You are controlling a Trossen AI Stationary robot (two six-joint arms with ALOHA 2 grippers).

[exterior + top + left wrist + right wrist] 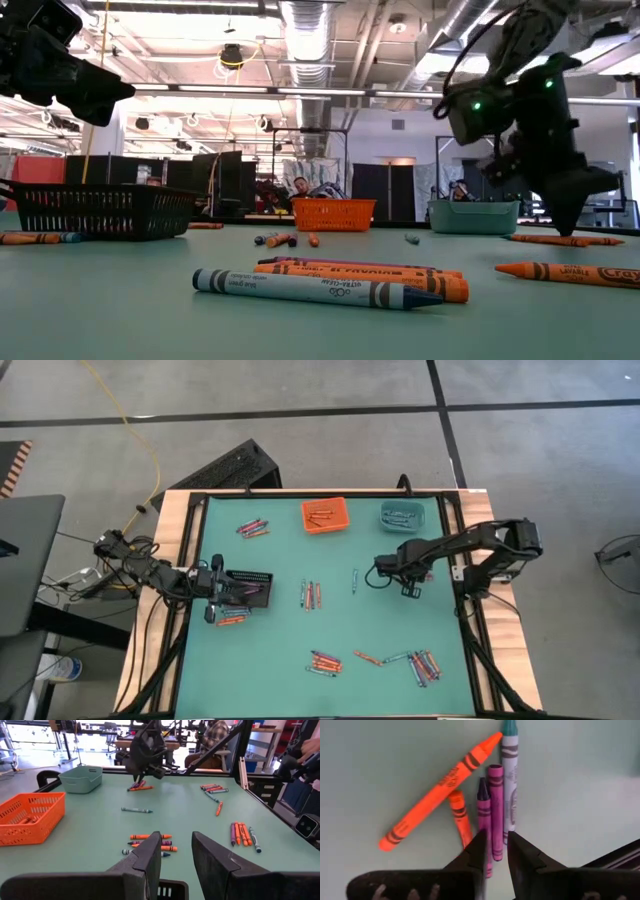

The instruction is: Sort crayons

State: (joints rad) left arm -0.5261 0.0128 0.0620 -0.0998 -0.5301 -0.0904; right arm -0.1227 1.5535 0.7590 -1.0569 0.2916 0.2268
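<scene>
Crayons lie on the green mat in loose groups: far left [253, 527], middle [311, 594], near middle [322, 662] and near right [423, 665]. My right gripper [496, 857] points steeply down over a small cluster with an orange crayon [440, 785], two purple crayons [495, 810] and a teal one [510, 780]. Its fingers stand a narrow gap apart, just above the purple crayon's end. My left gripper [176, 855] waits open and level at the left, beside the black bin [248, 588].
An orange bin [324, 515] and a teal bin [402, 515], both with crayons inside, stand at the far edge. One teal crayon [354, 581] lies alone mid-table. Orange crayons [232, 620] lie near the black bin. A black frame [455, 560] borders the mat.
</scene>
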